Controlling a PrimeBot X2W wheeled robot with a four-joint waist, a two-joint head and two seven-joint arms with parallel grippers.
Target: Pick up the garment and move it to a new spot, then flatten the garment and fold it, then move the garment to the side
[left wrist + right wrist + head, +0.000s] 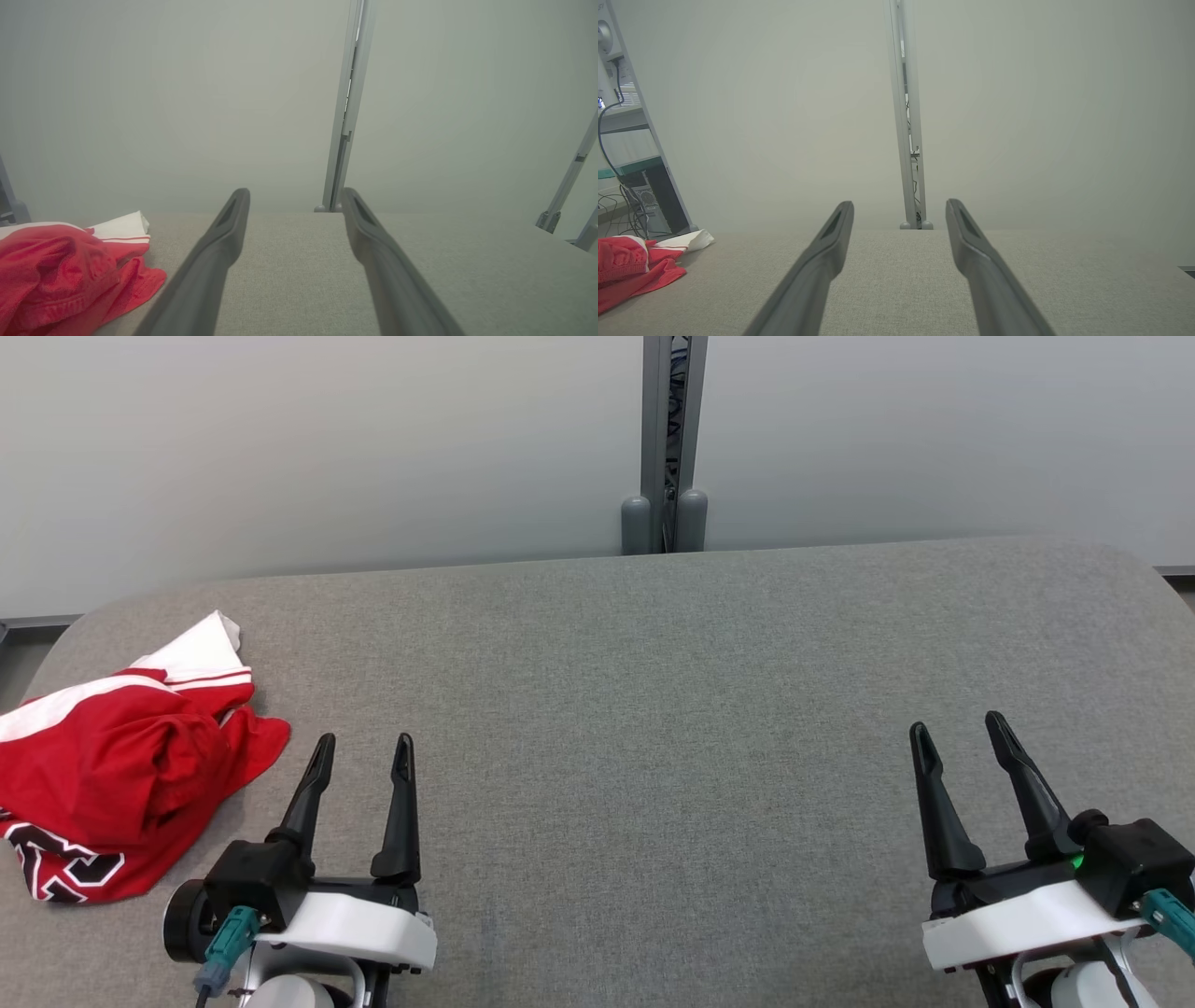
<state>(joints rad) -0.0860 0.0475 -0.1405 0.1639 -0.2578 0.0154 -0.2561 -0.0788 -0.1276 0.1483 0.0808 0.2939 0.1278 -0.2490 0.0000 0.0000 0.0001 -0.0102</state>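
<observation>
Partition [327, 448]: Pale grey panels stand along the far edge, closing off the space behind the work area.

Worktop [653, 709]: A grey, fabric-covered surface with rounded far corners. Its broad middle lies bare, which looks like the natural new spot for spreading and folding.

Garment [121, 775]: A red jersey with white panels and a red, white and black print. It lies in a crumpled heap at the far left of the worktop, close to the left edge, one white corner pointing toward the partition. It is bunched over itself rather than flat, so the opening step, the pick-up, appears not yet done.

Left end effector [364, 742]: The fingers are spread and hold nothing. They point away across the worktop, just beside the garment's right hem but apart from the cloth. This is the nearer arm, so it seems the one better placed to make the pick, which would call for a turn to its left.

Right end effector [957, 723]: It is likewise spread wide and empty, at the lower right over bare surface and well apart from the garment. It is probably of more use once there are two corners to pull flat.

Post [672, 429]: A grey upright joins the two panels, centred behind the worktop.

Green light [1078, 861]: A small lit spot shows on the right wrist housing.
</observation>
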